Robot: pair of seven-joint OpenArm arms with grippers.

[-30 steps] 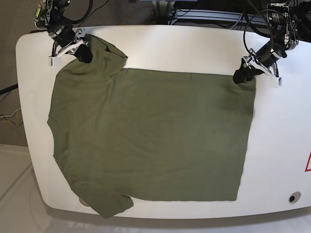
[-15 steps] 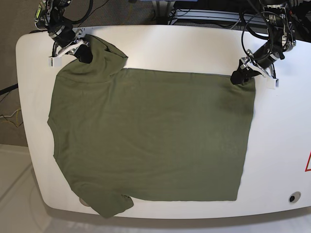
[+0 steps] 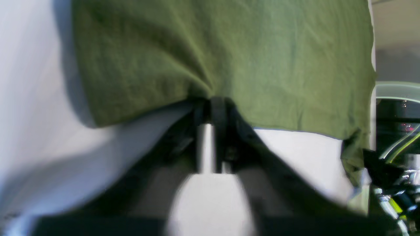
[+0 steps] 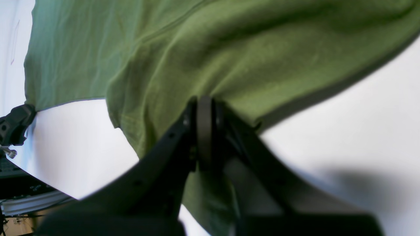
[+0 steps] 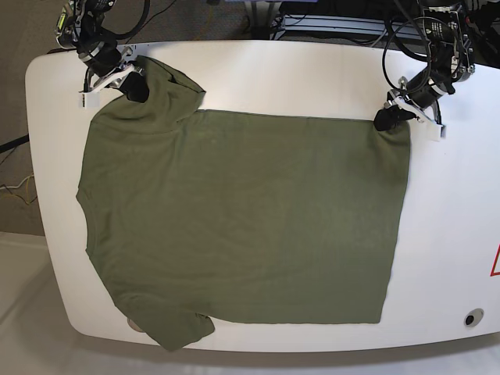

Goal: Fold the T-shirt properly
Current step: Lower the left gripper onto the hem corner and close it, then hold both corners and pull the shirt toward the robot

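The olive-green T-shirt (image 5: 242, 215) lies spread flat on the white table (image 5: 461, 234), collar side toward the left of the base view. At the far right corner my left gripper (image 5: 385, 119) is shut on the hem; in the left wrist view its jaws (image 3: 211, 103) pinch the lifted cloth edge (image 3: 229, 49). At the far left my right gripper (image 5: 137, 88) is shut on the upper sleeve, and the right wrist view shows its jaws (image 4: 204, 105) clamped on a fold of the T-shirt (image 4: 213, 52). The near sleeve (image 5: 183, 330) hangs at the table's front edge.
Cables and dark equipment (image 5: 336, 23) sit behind the table's far edge. A red mark (image 5: 495, 262) and a small round hole (image 5: 469, 319) are at the table's right side. Bare white tabletop (image 5: 297, 78) runs along the far side between the two arms.
My left gripper has drawn a little farther from the front and lifted the hem corner slightly. The right gripper and the rest of the T-shirt have stayed put.
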